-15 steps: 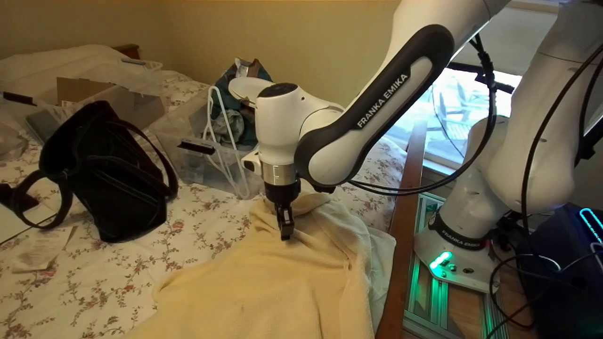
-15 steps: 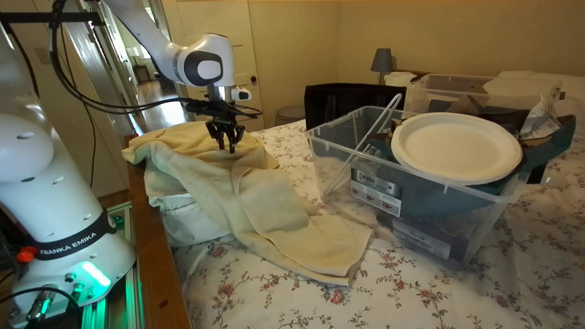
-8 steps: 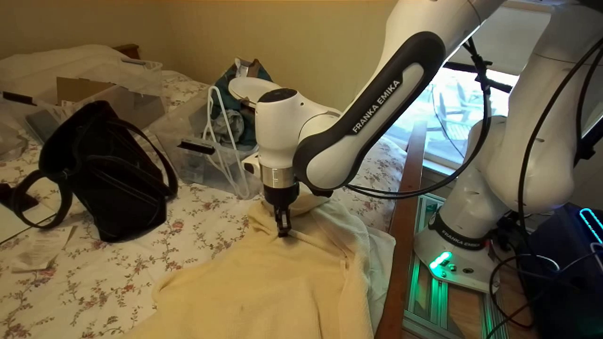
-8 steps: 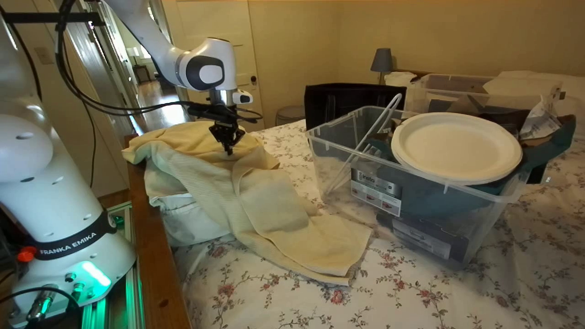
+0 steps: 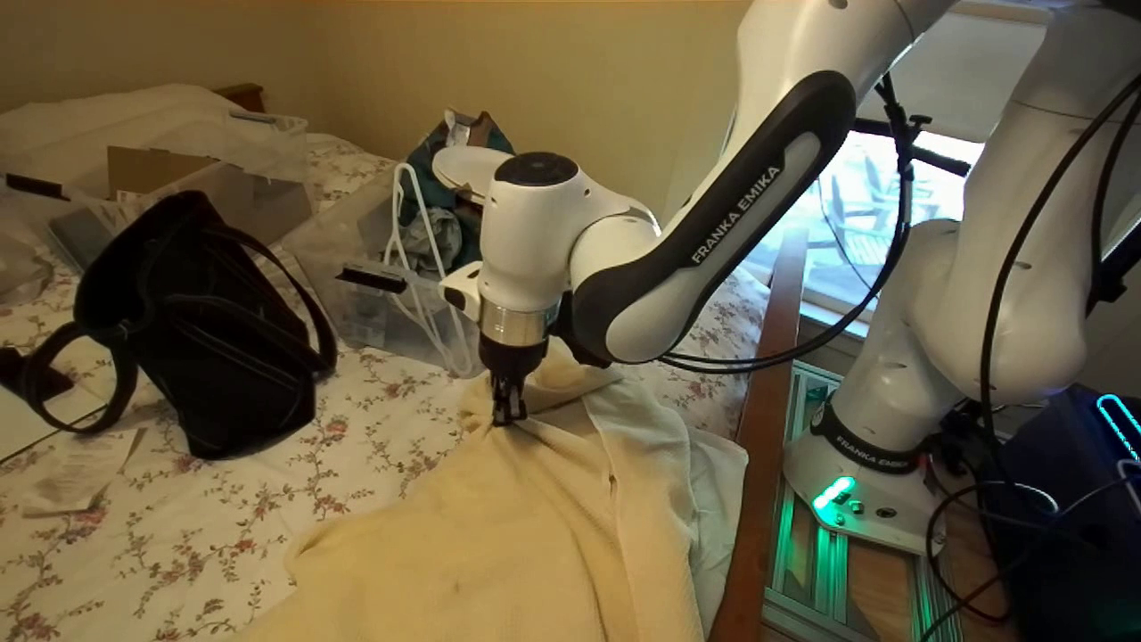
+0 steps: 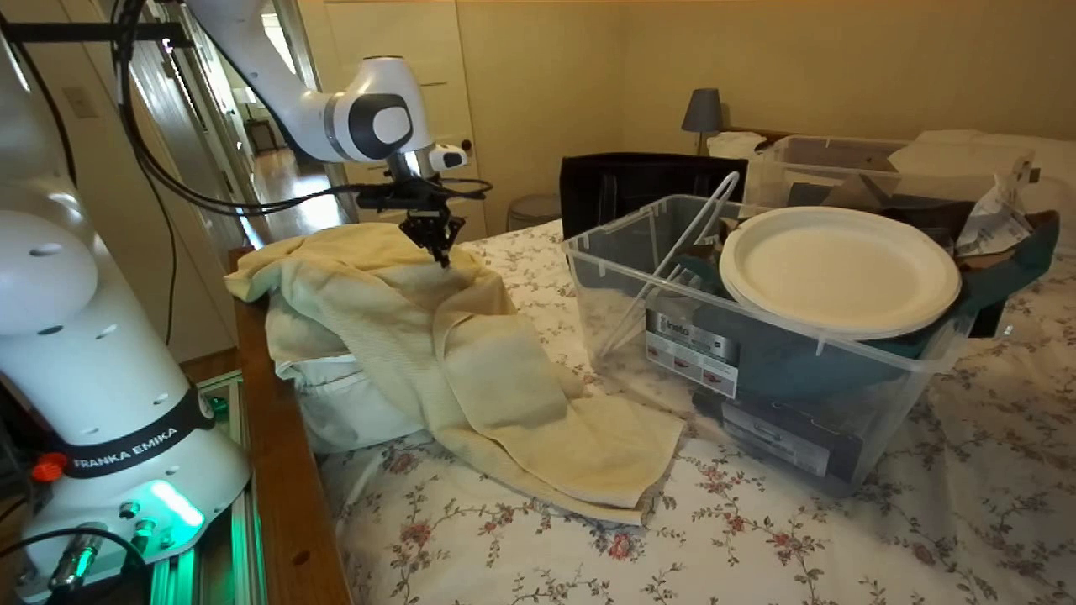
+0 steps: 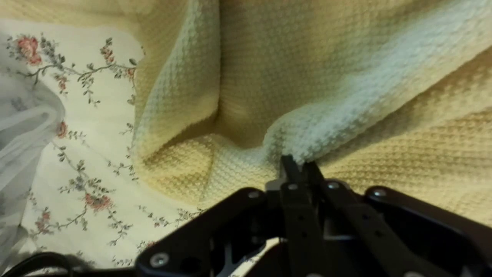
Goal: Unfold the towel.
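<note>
In an exterior view, pinching with the gripper [image 5: 509, 422] a towel [image 5: 481, 535] rumpled along the bed's wooden edge [image 5: 767, 419]. In an exterior view, holding cloth extending to just beside a bin [image 6: 607, 290]. Wrist view: clamping a fold between fingertips [image 7: 291, 167].

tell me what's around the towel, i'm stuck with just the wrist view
Observer: In an exterior view, a black bag sits on the floral bedspread, apart from the towel.
Operator: ok anything poking out under the towel
Observer: Yes, in both exterior views plain white cloth shows from under it, beside the wooden rail.
Operator: and can you see an end of the towel
Observer: In an exterior view, one end lies on the floral bedspread beside a clear bin; whether they touch, I can't tell.
</note>
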